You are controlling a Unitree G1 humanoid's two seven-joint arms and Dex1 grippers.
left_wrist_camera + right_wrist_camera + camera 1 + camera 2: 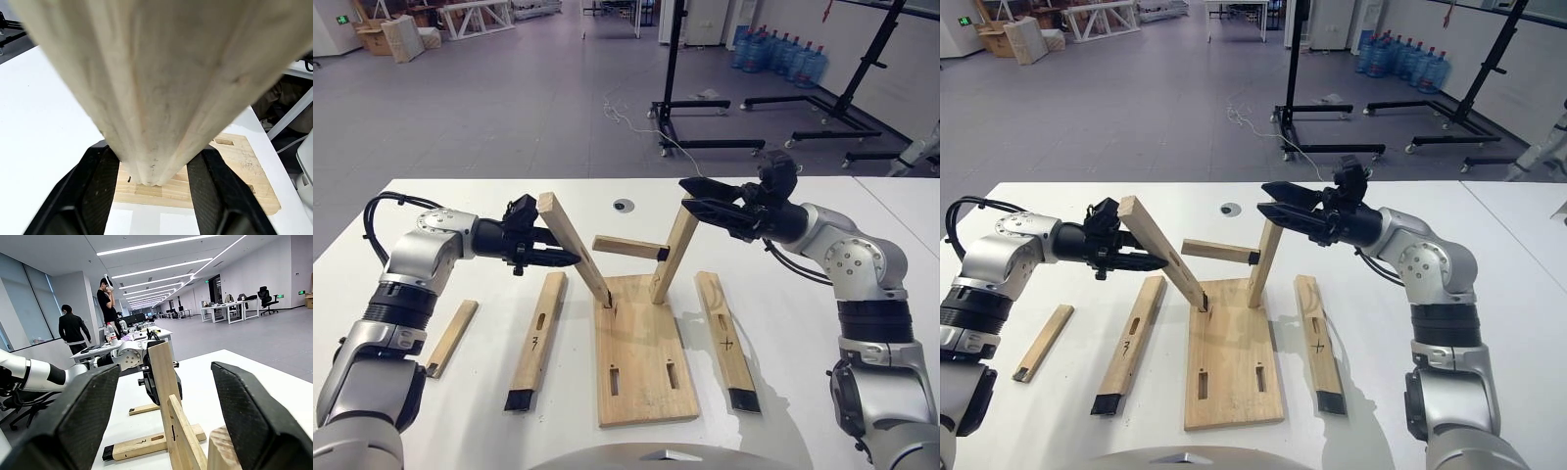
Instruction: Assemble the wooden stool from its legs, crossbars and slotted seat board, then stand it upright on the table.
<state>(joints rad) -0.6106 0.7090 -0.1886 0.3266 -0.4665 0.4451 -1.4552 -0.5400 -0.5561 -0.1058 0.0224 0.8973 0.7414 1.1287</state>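
— Wood first: what lies nearest?

— A pale, rectangular wooden slotted seat board (641, 367), flat in the middle of the white table (793, 318). Just left of it lies a loose wooden leg with a black near end (538, 338). Just right of it lies a matching black-capped wooden leg (726, 338). Well to the left, a short plain wooden crossbar (450, 336) lies on its own.

— And farther back?

— Two more legs stand in the slots at the board's far end. The left standing leg (592, 276) tilts strongly to the left. The right standing leg (673, 253) leans right, and a short horizontal crossbar (628, 247) juts left from it, its free end near the tilted leg.

— The pincers?

— The left gripper (570, 258) is clamped on the left standing leg about halfway up, with its black fingers (100, 191) against both sides. The right gripper (689, 196) sits at the top of the right standing leg. Its fingers (73, 421) are partly open and do not touch the wood.
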